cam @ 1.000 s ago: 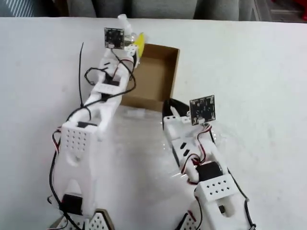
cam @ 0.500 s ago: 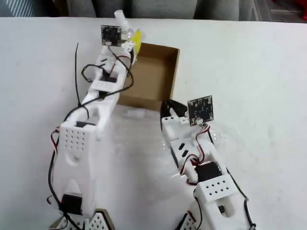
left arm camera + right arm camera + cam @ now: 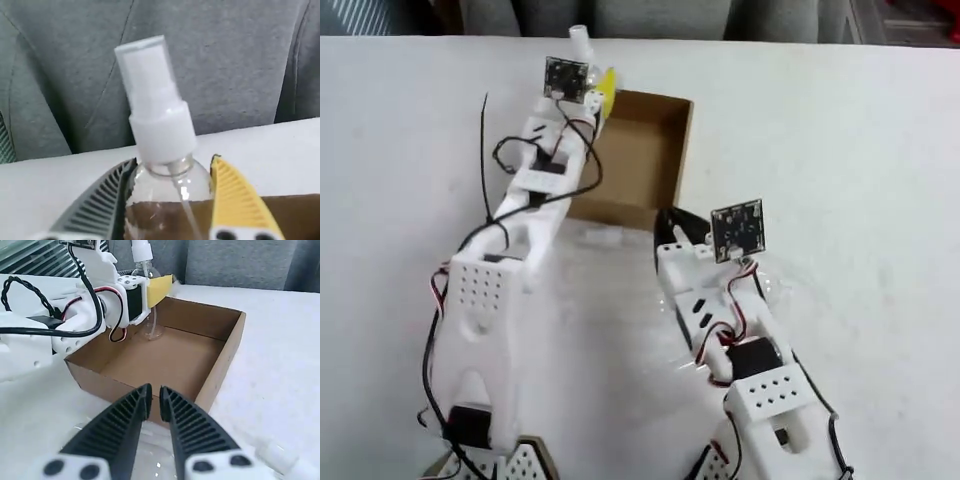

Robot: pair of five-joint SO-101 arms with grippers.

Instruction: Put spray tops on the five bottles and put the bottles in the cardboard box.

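Observation:
My left gripper is shut on a clear bottle that carries a white spray top, held upright between a grey finger and a yellow finger. In the high view this bottle stands at the far left corner of the cardboard box. The right wrist view shows its base low inside the box. My right gripper has its black fingers shut with nothing between the tips, just in front of the box's near wall.
A clear bottle lies on the table under my right gripper, and a white piece lies beside it. More clear plastic glints by the right arm and in front of the box. Grey chairs stand beyond the far edge.
My left arm swayed the bottle slightly left, then back right, at the box's far corner. The right arm has hardly moved.

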